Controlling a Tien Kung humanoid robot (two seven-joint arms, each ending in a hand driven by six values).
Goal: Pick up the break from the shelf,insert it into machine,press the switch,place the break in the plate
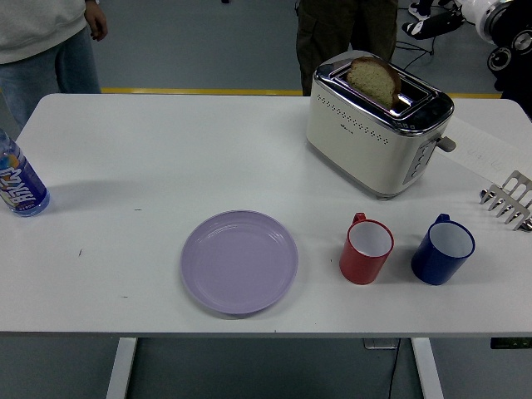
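Observation:
A slice of brown bread (374, 80) sits in the slot of the cream toaster (374, 133) at the back right, its rounded top sticking out. The toaster's side lever (447, 143) is up. My right hand (432, 23) hovers high at the top right, apart from the bread, fingers stretched out and holding nothing. An empty lilac plate (239, 261) lies at the front centre. The metal rack (509, 199) pokes in at the right edge. My left hand is out of view.
A red cup (366, 248) and a blue cup (442, 249) stand in front of the toaster. A blue bottle (18, 184) is at the left edge. One person (50, 41) stands at the far left, another (341, 29) behind the toaster.

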